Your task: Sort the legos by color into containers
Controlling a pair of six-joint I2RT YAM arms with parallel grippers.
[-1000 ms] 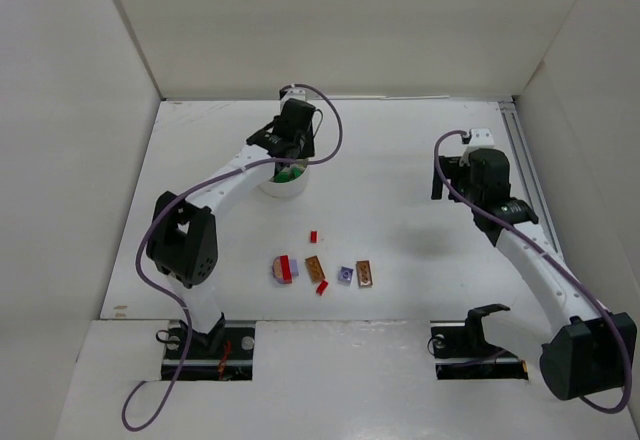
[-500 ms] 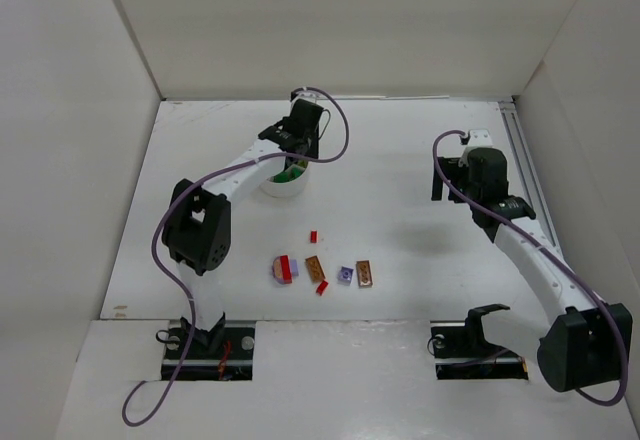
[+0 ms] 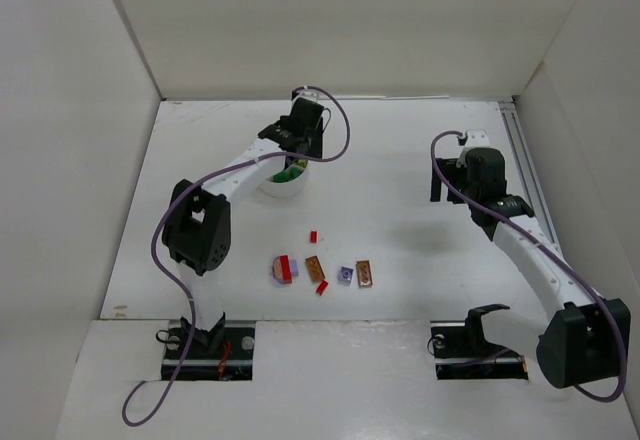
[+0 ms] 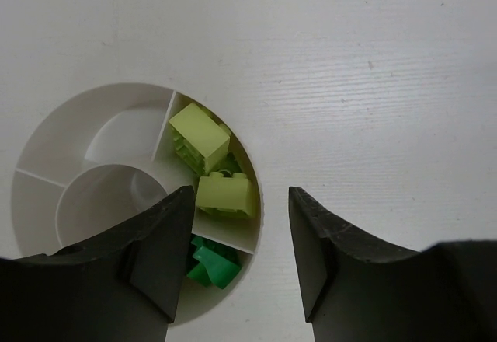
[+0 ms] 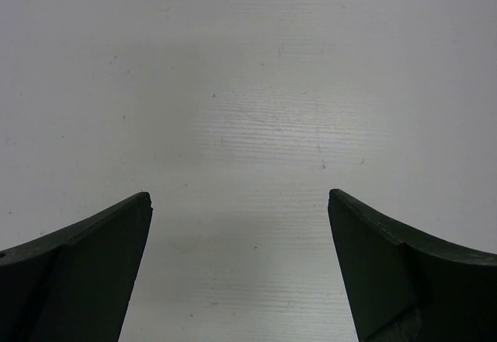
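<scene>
Legos (image 4: 224, 194): blocky lime plastic in round white tub (image 4: 35, 202) | left claw (image 4: 240, 202) parted, empty | right claw (image 5: 238, 196) wide

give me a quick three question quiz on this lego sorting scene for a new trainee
1. True or false: the right pincer holds a brick.
2. Pick one. In the white tub, the pale yellow-green bricks and the dark green bricks lie: A) mixed in one compartment; B) in neighbouring compartments; C) in the central cylinder.
3. Short answer: what colours are the loose bricks on the table in the top view?

Key
1. False: it is open over bare table.
2. B.
3. Red, orange-brown and lavender.
</scene>
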